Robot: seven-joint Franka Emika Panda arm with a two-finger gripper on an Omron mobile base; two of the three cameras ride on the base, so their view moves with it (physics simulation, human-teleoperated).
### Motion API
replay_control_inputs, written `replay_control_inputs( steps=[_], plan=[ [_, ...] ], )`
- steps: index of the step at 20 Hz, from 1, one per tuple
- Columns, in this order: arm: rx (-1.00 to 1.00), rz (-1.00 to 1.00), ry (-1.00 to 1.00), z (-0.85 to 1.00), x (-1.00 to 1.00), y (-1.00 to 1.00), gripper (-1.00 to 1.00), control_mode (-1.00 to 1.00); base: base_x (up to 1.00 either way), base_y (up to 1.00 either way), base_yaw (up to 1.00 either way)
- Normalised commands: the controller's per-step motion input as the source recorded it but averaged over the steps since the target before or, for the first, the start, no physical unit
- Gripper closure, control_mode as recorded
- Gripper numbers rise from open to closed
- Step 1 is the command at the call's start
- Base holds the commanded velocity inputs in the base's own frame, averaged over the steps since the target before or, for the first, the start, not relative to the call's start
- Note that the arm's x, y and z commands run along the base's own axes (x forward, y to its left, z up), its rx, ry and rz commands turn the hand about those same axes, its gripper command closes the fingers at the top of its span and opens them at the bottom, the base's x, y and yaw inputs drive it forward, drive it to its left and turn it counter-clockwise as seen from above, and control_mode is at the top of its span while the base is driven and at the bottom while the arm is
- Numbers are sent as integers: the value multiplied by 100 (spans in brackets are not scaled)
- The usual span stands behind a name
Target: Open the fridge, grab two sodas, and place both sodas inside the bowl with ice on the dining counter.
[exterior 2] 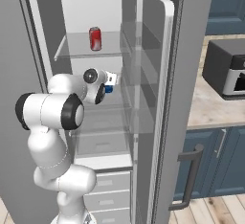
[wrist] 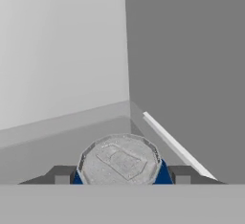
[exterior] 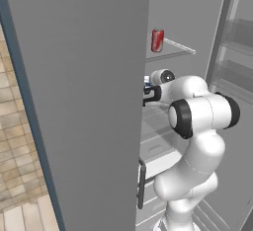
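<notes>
The fridge [exterior: 74,101] has its right door [exterior 2: 191,74] swung open, and glass shelves show inside. A red soda [exterior: 157,40] [exterior 2: 95,38] stands upright on the upper shelf. My gripper [wrist: 119,176] reaches into the shelf below. The blue soda [wrist: 119,163] sits between its dark fingertips [wrist: 61,175], which press against the can's sides, silver top facing the camera. In the right base view the gripper [exterior 2: 109,85] is at the blue soda [exterior 2: 109,89], mostly hidden by the hand. The bowl with ice and the dining counter are out of view.
The shut left fridge door [exterior: 84,126] walls off my left side. The open door's shelves [exterior 2: 143,84] stand close on the right. Fridge drawers [exterior 2: 103,189] lie below. A dark oven [exterior 2: 227,70] sits on the beige counter over blue cabinets [exterior 2: 215,161].
</notes>
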Motion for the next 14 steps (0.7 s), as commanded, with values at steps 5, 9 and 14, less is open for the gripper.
replay_control_inputs(
  steps=[5, 9, 14],
  plan=[
    [0, 0, 0, 0, 0, 0, 100, -100, 0, 0, 0],
    [2, 0, 0, 0, -1, -5, 100, -100, 0, 0, 0],
    [1, 0, -1, 0, -9, -2, 100, -100, 0, 0, 0]
  ],
)
